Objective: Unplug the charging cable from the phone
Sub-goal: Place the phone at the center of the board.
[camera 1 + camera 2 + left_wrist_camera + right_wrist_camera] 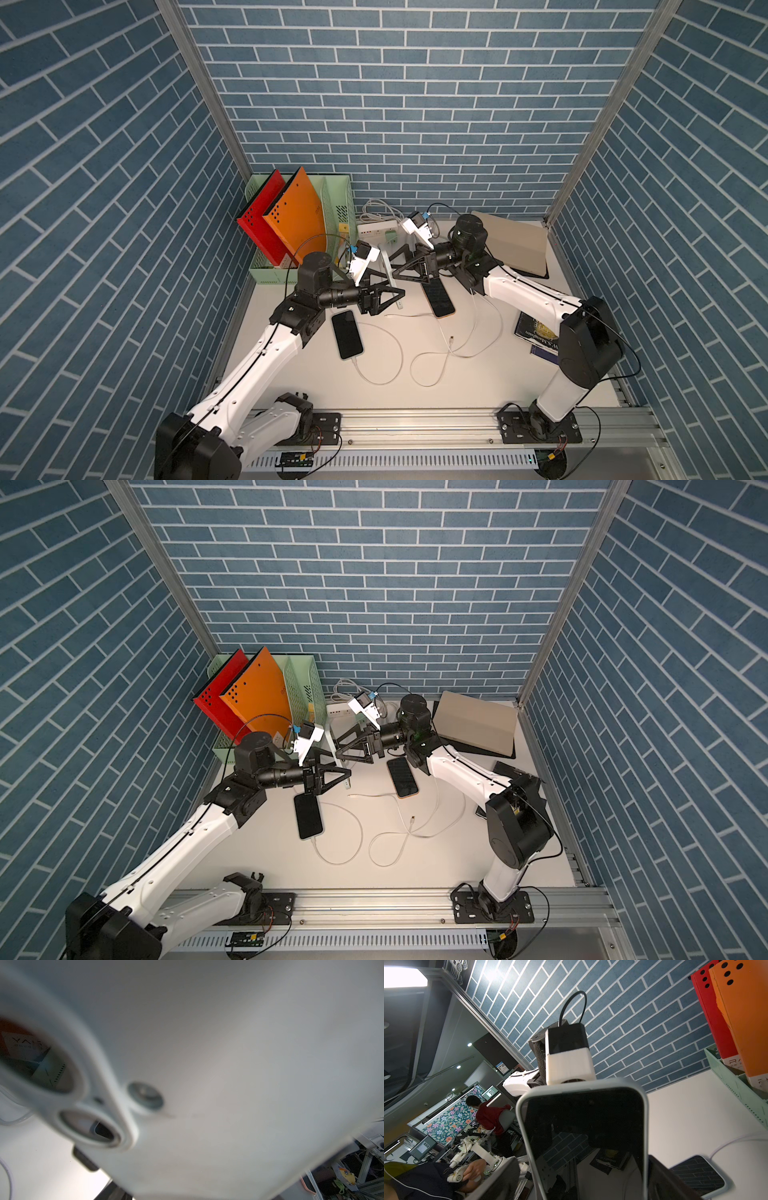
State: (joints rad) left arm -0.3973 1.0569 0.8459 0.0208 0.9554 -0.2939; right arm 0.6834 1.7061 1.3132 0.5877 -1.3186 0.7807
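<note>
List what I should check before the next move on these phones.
1. Hold: ok, the left gripper is shut on the held phone, at its near end.
2. Release: ok, the right gripper has its jaws apart, one on either side of that phone.
3. Its port free: cannot tell, the port is hidden; a loose plug lies on the table just beside it.
4. Other phone unplugged: not ok, the flat phone by the left arm has a cable in its near end.
5. Left wrist view: not ok, the held phone's back fills it.
</note>
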